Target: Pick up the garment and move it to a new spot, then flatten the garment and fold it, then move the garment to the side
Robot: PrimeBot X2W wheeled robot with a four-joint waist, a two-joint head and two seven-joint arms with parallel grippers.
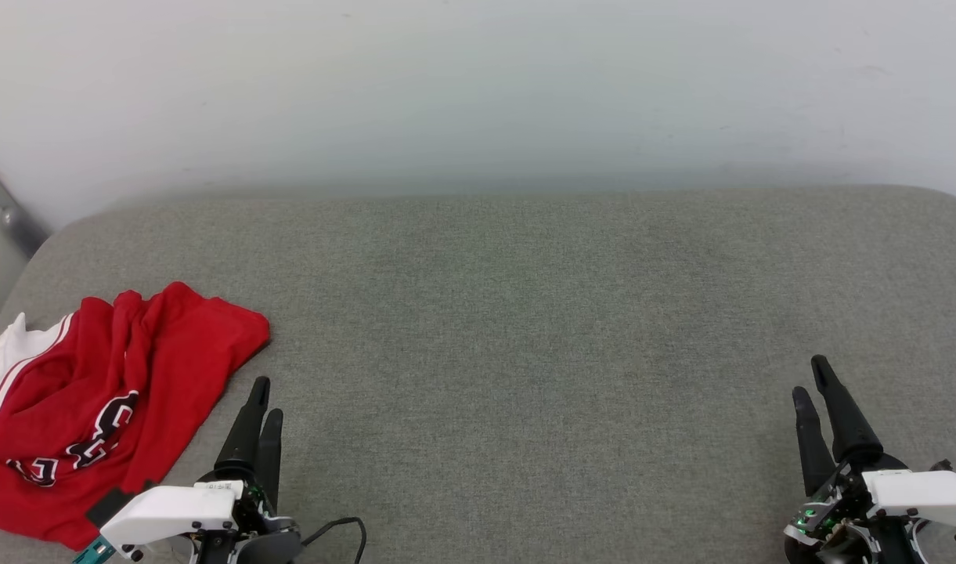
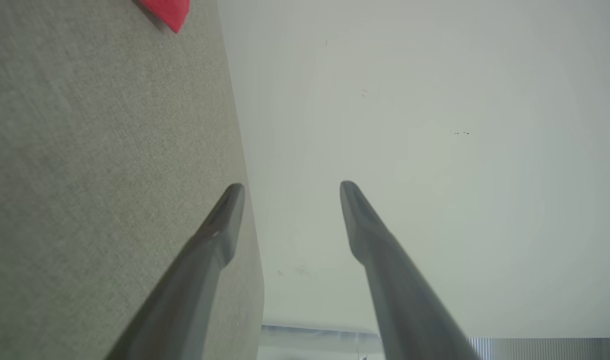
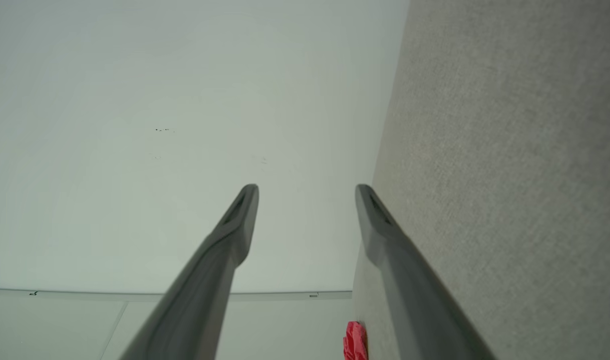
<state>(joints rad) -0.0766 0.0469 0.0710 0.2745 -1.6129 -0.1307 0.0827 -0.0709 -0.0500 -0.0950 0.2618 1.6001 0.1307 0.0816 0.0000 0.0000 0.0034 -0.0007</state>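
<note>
While both arms sit at the near edge of the grey padded surface [image 1: 524,313], the left gripper [image 1: 267,398] is just beside the garment [image 1: 172,345], a crumpled red shirt with a white sleeve and black lettering, and the right gripper [image 1: 808,376] is well apart from the garment, far to its right. Each gripper's fingers [image 2: 220,225] stand spread wide with nothing between them. Beyond the garment rises a pale wall [image 1: 478,94].

The left gripper [image 1: 267,397] is over the near left corner of the surface [image 1: 524,313] and the right gripper [image 1: 808,376] over its near right corner. Both point toward its far edge, with jaws apart (nothing is between them).
</note>
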